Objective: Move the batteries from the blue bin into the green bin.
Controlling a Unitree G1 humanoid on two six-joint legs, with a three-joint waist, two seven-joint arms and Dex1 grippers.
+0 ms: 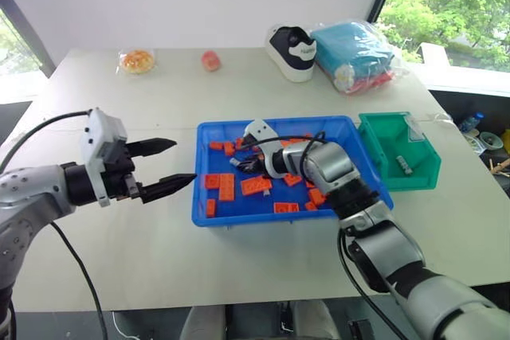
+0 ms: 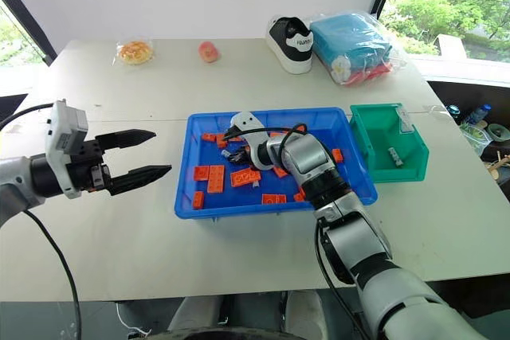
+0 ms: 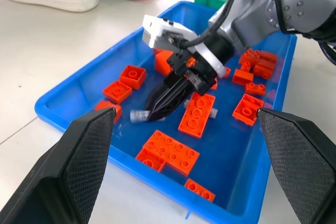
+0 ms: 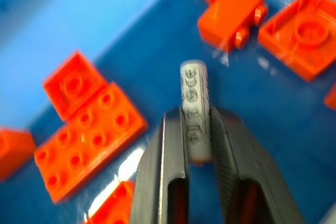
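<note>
Pale tabletop (image 1: pixel 159 252) beneath windows. Head views: blue bin (image 1: pixel 209 214) at centre, strewn with orange bricks (image 1: pixel 226 186); green bin (image 1: pixel 422 177) touching its right side, one battery (image 1: pixel 405 166) inside. Far edge: black-and-white shoe (image 2: pixel 293 44), lettering unreadable; teal bagged bundle (image 2: pixel 351 44). Left gripper (image 1: pixel 166 166) released, hovering off the blue bin's left side. Left wrist view: right gripper (image 3: pixel 157 109) tips down in the blue bin, clenched on a battery (image 3: pixel 137 115). Right wrist view: that grey battery (image 4: pixel 194 106) pinched between both fingers (image 4: pixel 165 166); printed characters blurred, illegible.
</note>
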